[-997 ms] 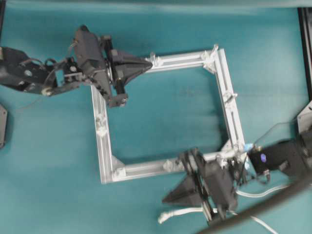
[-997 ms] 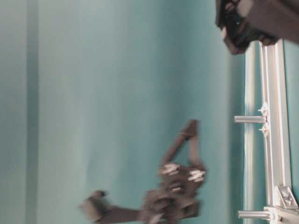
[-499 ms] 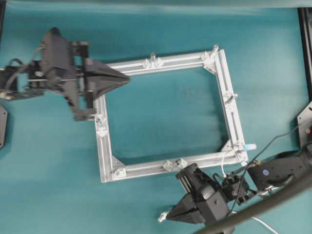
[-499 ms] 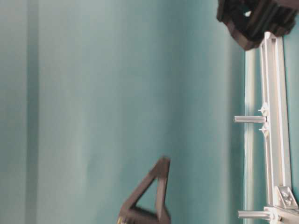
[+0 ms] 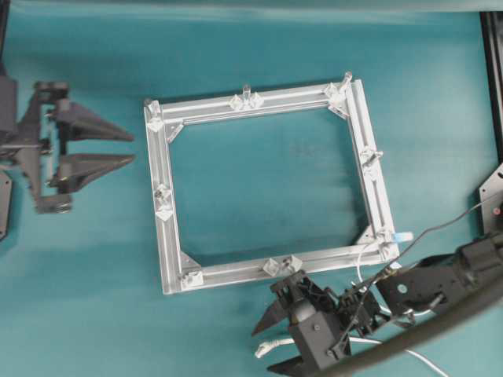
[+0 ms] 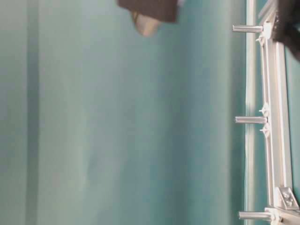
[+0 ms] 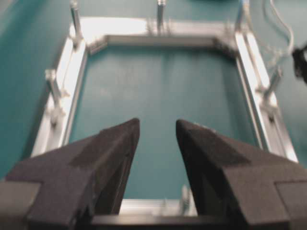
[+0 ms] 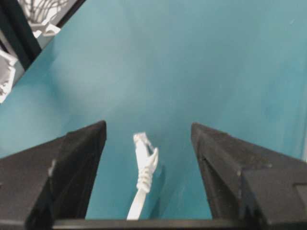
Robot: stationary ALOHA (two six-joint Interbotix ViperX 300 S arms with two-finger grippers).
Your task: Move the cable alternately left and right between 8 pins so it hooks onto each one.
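Both arms are black. The left end effector (image 5: 124,148), at the left edge, has two pointed triangle fingers. The right end effector (image 5: 263,349), at the bottom, carries thin dark wires and a thick grey hose (image 5: 440,320).

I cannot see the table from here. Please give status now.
Both grippers open, left gripper beside frame, right gripper straddling cable plug. Cable lying loose, round one corner pin. Nothing blocking.
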